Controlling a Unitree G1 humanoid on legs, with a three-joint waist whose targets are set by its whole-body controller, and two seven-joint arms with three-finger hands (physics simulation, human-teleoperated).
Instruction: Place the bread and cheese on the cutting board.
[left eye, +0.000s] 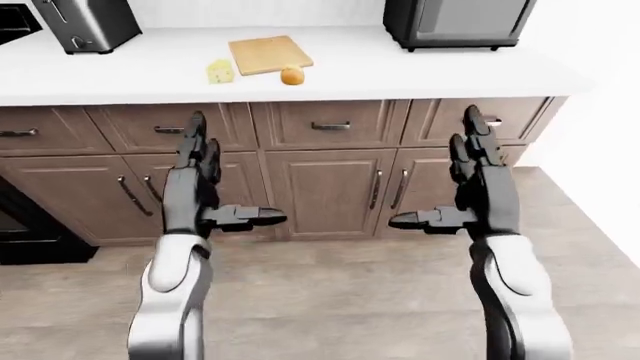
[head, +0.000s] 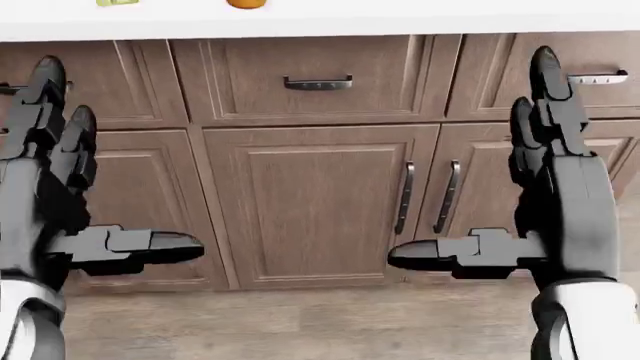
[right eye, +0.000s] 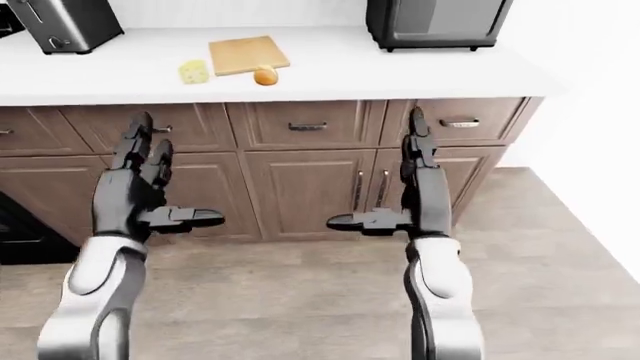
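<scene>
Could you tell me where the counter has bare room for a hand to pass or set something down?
The counter is bare between the board and microwave, and between the toaster and cheese. It is crowded where the cheese and bread sit at the board's near edge.

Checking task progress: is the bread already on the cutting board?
No. The bread lies on the counter just off the cutting board, cheese beside it.

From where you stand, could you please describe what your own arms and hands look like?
Both match: the left hand and right hand are dark grey to black, blocky, with three segmented fingers each, on dark wrist sections. The rounded forearm shells below are glossy white to light grey. No cables, markings or sleeves show.
</scene>
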